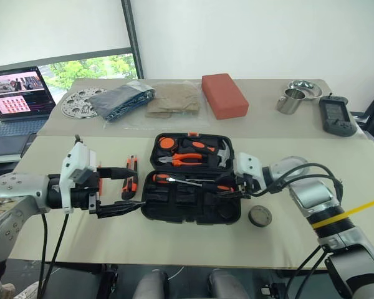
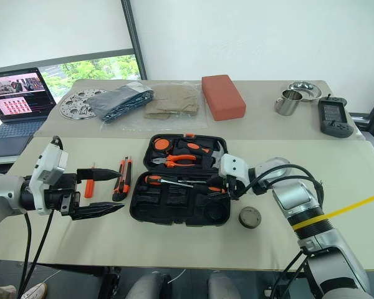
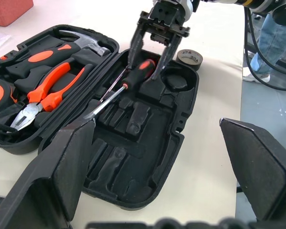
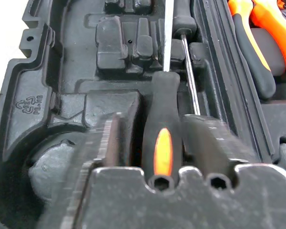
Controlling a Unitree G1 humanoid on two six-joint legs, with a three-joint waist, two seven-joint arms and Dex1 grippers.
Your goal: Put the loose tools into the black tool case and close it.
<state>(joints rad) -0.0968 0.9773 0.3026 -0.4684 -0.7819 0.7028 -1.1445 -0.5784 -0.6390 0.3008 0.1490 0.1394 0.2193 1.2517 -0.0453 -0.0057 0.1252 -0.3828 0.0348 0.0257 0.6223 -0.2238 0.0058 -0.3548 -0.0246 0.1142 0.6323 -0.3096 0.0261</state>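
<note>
We see the right gripper (image 3: 150, 59) w/ jaws spread astride a screwdriver (image 3: 136, 76) lying in the open black tool case (image 1: 193, 208) mid-counter. Left gripper (image 2: 96, 190) jaws spread wide, empty. Utility knife (image 2: 121, 179), small orange screwdriver (image 2: 89, 187), tape roll (image 1: 260, 216) lie on the counter (image 1: 174, 243) beside the case.

Both head views look forward and down over the worktop (image 1: 174, 249) from above. The left wrist view faces the open black tool case (image 3: 148, 157) closely; the right wrist view peers nearer still into its slots.
</note>
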